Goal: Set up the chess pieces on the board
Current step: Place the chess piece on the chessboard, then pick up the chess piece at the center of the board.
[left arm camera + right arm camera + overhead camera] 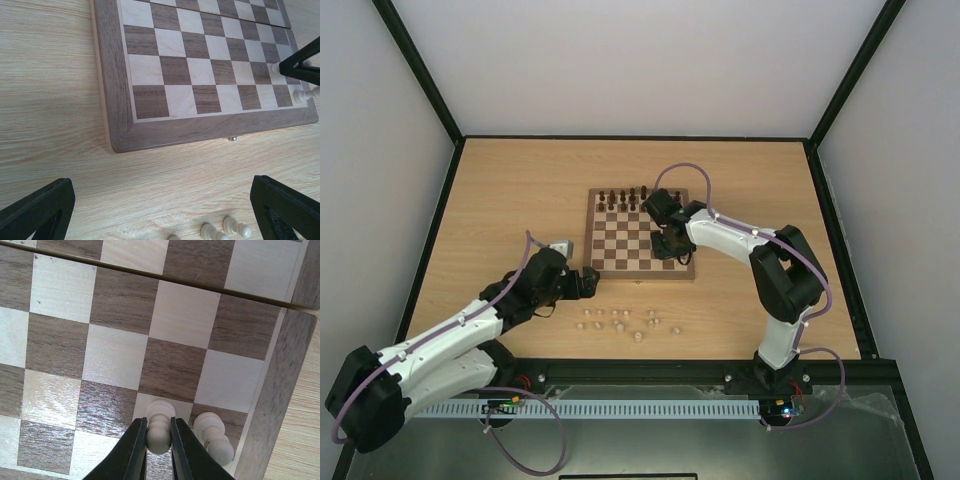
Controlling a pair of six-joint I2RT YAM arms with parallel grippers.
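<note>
Standing clamped in right gripper [159, 424], 1 cream pawn [159, 432] near board [120, 355] corner

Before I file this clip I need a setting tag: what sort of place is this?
Probably a robot test cell: a table boxed in by white walls and a black frame, left arm and right arm bolted at its near edge, a board and loose pieces laid out.

A light-wood laminate tabletop [510, 200] fills the middle of the scene. Small dark brown turned chess figures [622, 196] stand in a row just beyond the tabletop's centre. A thin black metal frame [630, 137] borders the tabletop's far and side edges. Plain white wall panels [640, 60] rise beyond it, and a pale grey slotted strip [620, 409] runs along its near side.
</note>
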